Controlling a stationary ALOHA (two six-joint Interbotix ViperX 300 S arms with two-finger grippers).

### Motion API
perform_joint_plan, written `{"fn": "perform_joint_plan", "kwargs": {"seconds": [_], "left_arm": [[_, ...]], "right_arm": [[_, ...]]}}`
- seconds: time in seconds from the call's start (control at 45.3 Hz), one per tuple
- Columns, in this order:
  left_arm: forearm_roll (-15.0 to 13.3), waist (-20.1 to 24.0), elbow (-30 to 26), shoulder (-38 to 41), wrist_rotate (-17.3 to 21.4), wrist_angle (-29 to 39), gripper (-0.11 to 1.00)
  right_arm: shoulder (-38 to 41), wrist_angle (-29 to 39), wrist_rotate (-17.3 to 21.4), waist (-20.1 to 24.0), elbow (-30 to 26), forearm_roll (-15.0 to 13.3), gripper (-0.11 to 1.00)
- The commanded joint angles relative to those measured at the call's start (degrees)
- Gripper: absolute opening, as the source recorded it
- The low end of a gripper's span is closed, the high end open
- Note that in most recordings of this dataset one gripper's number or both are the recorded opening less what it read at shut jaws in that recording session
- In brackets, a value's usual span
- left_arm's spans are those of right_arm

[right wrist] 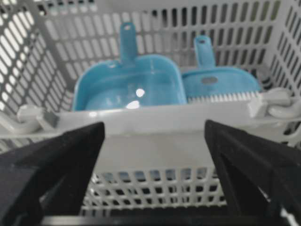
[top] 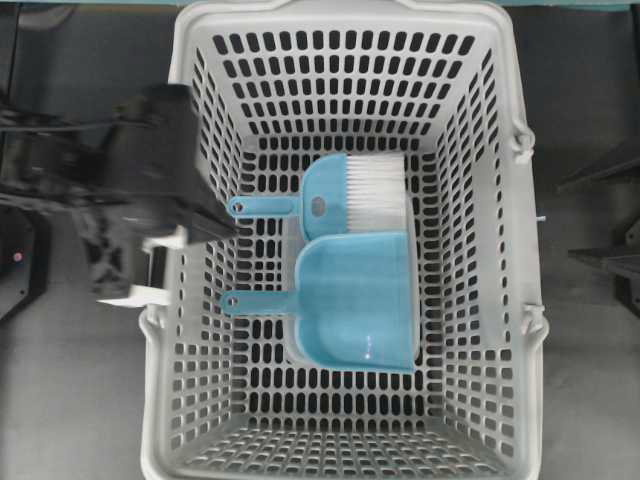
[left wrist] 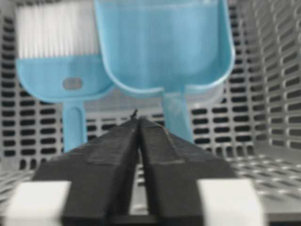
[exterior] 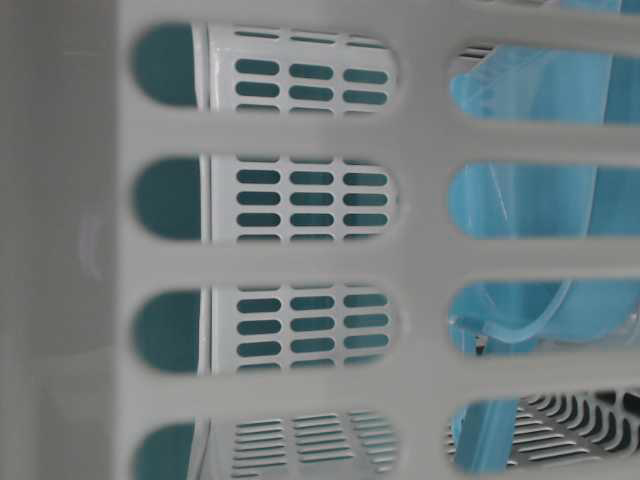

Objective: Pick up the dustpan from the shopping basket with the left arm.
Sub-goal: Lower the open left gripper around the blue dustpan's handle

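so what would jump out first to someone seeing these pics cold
The shopping basket fills nearly the whole overhead view, pale grey and pierced with slots. On its floor the light blue dustpan lies beside a blue hand brush with white bristles, both handles pointing toward the left wall. The left claw points at the dustpan's handle with its fingers nearly together, while the right claw stands wide open outside the basket's rim.

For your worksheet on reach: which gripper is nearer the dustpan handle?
Left. The left gripper is over the basket's left wall, beside the dustpan handle; the right gripper is outside the opposite wall.
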Motion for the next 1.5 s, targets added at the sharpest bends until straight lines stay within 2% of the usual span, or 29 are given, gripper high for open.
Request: {"fn": "perform_joint_plan", "kwargs": {"seconds": [0.0, 0.177, 0.243, 0.287, 0.64, 0.883, 1.302, 1.412, 1.479], "left_arm": [[0.18, -0.26, -5.45, 3.60, -0.09, 3.69, 0.20], [0.09, -1.93, -11.07, 11.78, 0.79, 7.65, 0.72], [0.18, -1.93, -11.95, 14.59, 0.53, 8.44, 0.86], [0.18, -1.93, -12.30, 16.44, 0.26, 8.70, 0.89], [0.18, -4.13, -12.39, 24.61, -0.26, 10.28, 0.87], [0.18, -4.22, -10.28, 26.02, -2.46, 11.25, 0.87], [0.18, -4.22, -7.29, 28.04, -3.08, 10.99, 0.86], [0.18, -4.31, -6.86, 27.95, -3.08, 9.67, 0.81], [0.18, -4.22, -7.21, 27.95, -3.43, 8.61, 0.71]], "right_arm": [[0.09, -0.09, 0.00, 0.18, -1.05, 0.18, 0.80], [-0.88, -0.26, 0.09, 0.18, -0.09, 0.18, 0.79], [-1.32, -0.35, 0.26, 0.18, 0.18, 0.18, 0.79], [-1.58, -0.26, 0.35, 0.18, 0.18, 0.18, 0.79], [-3.08, -0.35, 0.62, 0.18, 1.32, 0.18, 0.78], [-3.08, -0.35, 0.62, 0.18, 1.49, 0.18, 0.78], [-3.08, -0.53, 0.79, 0.18, 2.37, 0.18, 0.78], [-3.16, -0.53, 0.70, 0.18, 2.46, 0.18, 0.78], [-3.08, -0.53, 0.70, 0.18, 2.55, 0.18, 0.78]]}}
